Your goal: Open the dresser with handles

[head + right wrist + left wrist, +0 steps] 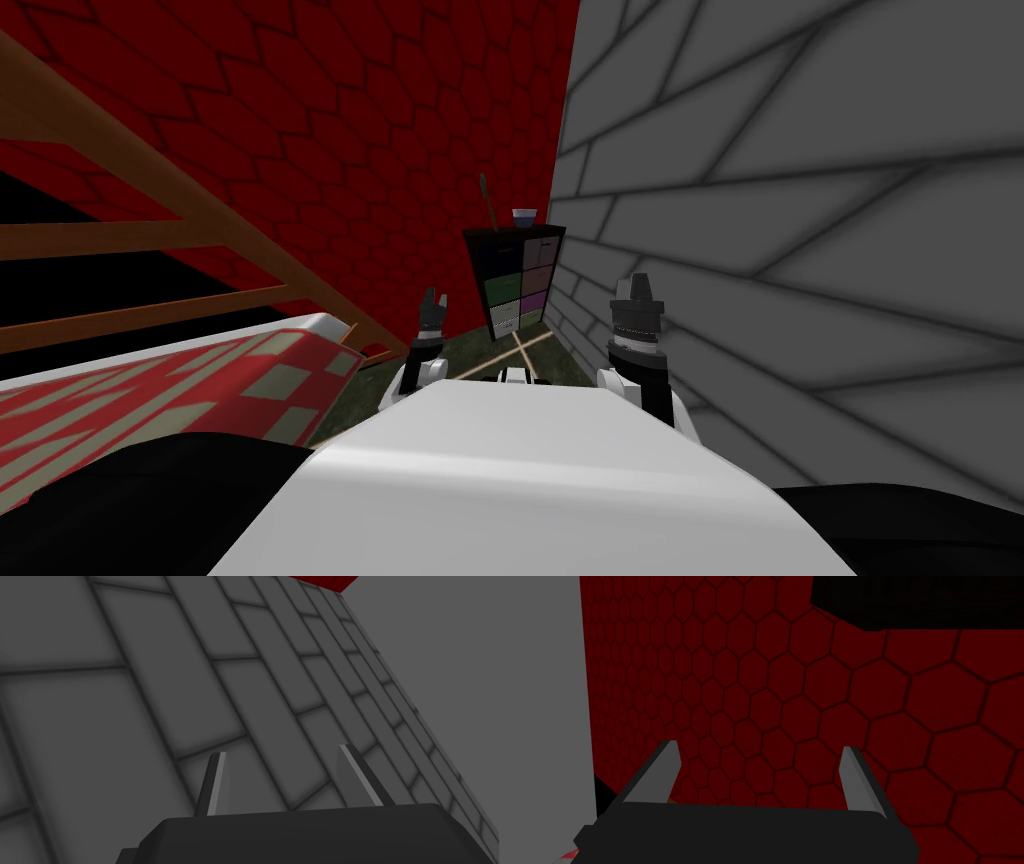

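Note:
A small dark dresser (pixel 515 280) stands far ahead in the corner where the red wall meets the grey brick wall. Its front is split into coloured drawer panels, green, pink and purple among them. A small bowl (pixel 523 214) and a thin dark stick (pixel 487 203) sit on its top. My left gripper (pixel 434 305) is raised near my chest, well short of the dresser; in the left wrist view it (pixel 759 753) is open with nothing between the fingers. My right gripper (pixel 637 290) is raised on the other side; in its wrist view it (pixel 285 756) is open and empty.
A bed with a red and cream checked cover (pixel 170 395) lies close on my left, under a wooden frame (pixel 150 200). The grey brick wall (pixel 800 230) runs close along my right. A strip of dark floor (pixel 500 350) leads to the dresser.

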Robot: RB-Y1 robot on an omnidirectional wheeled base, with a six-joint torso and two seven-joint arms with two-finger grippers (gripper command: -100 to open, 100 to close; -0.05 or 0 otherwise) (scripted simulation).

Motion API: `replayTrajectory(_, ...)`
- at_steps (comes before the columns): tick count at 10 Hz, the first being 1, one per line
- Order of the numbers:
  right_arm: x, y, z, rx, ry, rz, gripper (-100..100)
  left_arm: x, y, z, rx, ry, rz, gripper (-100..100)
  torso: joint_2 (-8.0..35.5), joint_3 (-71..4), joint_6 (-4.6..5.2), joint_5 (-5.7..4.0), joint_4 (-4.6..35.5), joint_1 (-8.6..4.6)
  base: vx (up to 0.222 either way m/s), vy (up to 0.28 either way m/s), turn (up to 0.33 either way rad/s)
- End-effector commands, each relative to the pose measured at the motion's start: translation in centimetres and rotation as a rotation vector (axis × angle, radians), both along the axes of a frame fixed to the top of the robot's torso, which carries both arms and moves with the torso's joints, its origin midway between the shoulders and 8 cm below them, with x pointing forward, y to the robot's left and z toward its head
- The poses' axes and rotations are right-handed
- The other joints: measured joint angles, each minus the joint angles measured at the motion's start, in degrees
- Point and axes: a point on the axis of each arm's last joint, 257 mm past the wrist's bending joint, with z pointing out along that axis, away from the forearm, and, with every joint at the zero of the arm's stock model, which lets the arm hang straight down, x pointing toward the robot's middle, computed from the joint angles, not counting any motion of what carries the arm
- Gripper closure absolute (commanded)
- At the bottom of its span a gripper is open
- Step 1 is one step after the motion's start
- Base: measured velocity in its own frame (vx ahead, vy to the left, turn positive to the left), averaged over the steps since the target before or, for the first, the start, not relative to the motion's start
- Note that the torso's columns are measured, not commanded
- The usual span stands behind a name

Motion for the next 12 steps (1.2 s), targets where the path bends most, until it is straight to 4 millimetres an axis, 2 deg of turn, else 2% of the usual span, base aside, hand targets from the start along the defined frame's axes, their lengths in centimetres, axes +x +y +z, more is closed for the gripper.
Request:
replayTrajectory(1, 0.0, 0.0, 0.0, 0.000, 0.000, 0.000, 0, 0.9, 0.9, -2.1, -0.018, 0.037, 0.015, -100, 0.04, 0.04, 0.00, 0.00, 0.02, 0.00, 0.122, -0.088, 0.013)
replayTrajectory(12, 0.0, 0.0, 0.0, 0.000, 0.000, 0.000, 0, 2.8, 3.4, -9.6, -0.054, 0.173, 0.056, -100, -0.01, 0.00, 0.00, -0.01, 0.00, -0.02, 0.100, -0.078, 0.013)
